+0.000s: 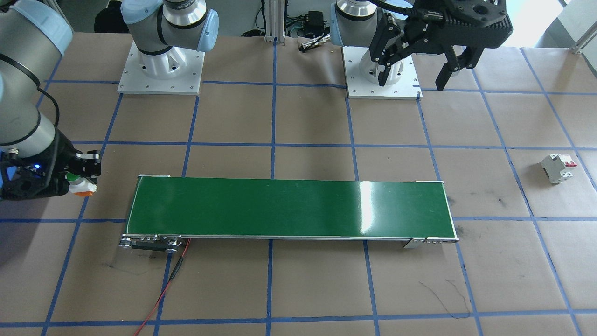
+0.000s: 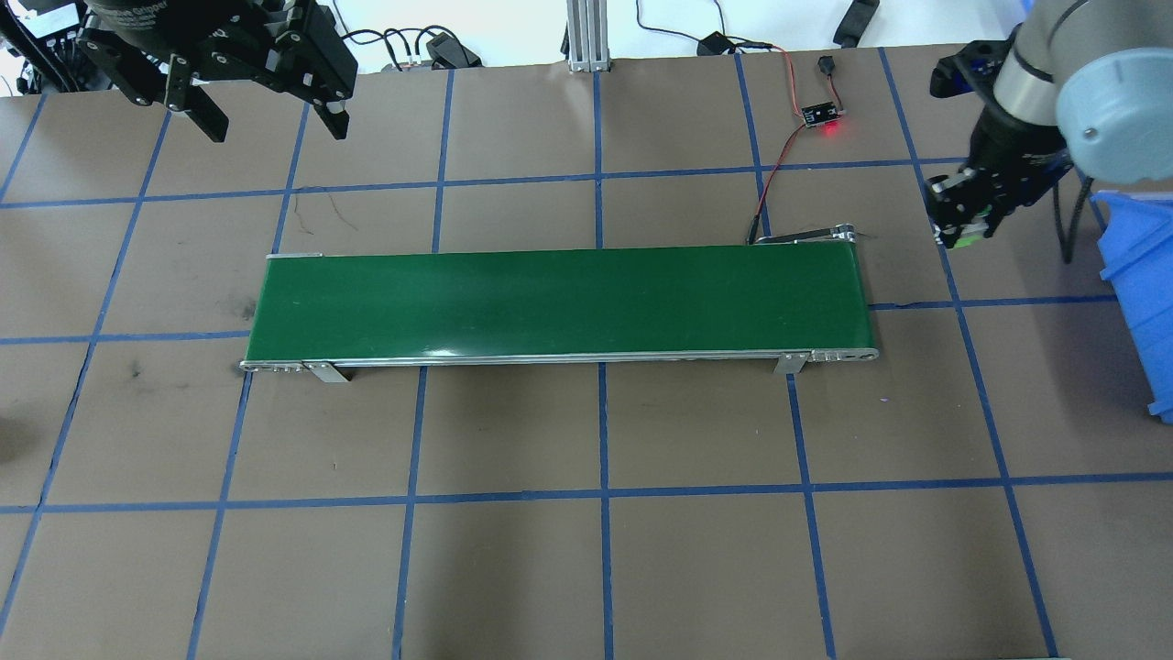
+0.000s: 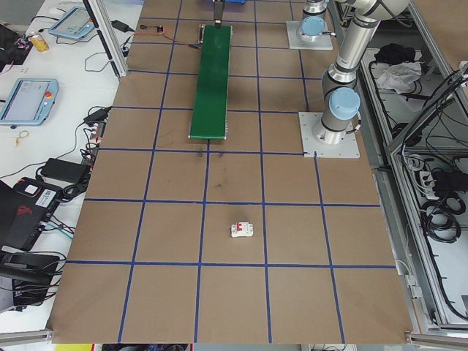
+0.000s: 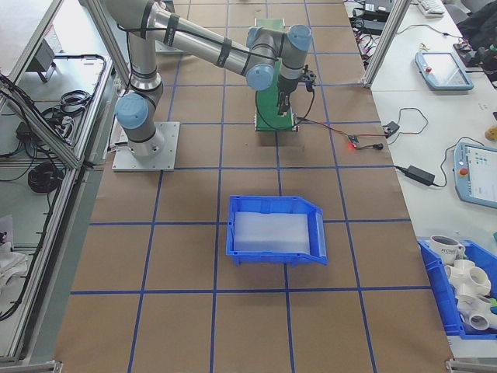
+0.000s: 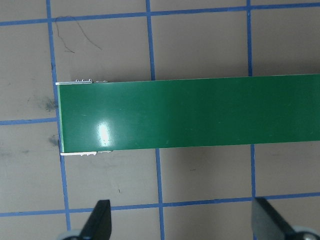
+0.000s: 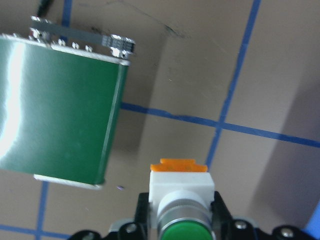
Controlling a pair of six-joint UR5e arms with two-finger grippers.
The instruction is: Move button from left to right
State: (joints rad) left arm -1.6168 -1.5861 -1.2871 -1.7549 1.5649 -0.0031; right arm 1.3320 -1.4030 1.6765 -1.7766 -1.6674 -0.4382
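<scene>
Right wrist-mounted view is showing the right tool (image 6: 177, 227) clamping the button (image 6: 179, 202) between its two fingers: green cap toward the camera, white body in the grip, orange-red base pointing away toward the brown worktop (image 6: 280, 75). The button is hanging in the air just off the end of the green conveyor belt (image 6: 55, 110), over bare paper beside a blue tape line.

From the front-facing camera the same tool (image 1: 81, 175) is moving beside the belt (image 1: 289, 207) end, with the button (image 1: 80, 185) well above the worktop; the base is not touching the paper. In the overhead view a blue bin (image 2: 1141, 293) is lying near this arm, on its outer side, and looks like the likely drop place, though the task does not name it.

The left tool (image 1: 417, 60) is hanging wide open and empty, high near its own base, well apart from the belt.

For the step in hand, the grip looks narrow and high on the white body, so the wrist should be travelling slowly, keeping the button's axis steady. Before letting go, the base should be brought low over the target, so that the small part is not bouncing or rolling. A circuit breaker (image 1: 558, 168) is lying well apart on the other side and needs no attention.
</scene>
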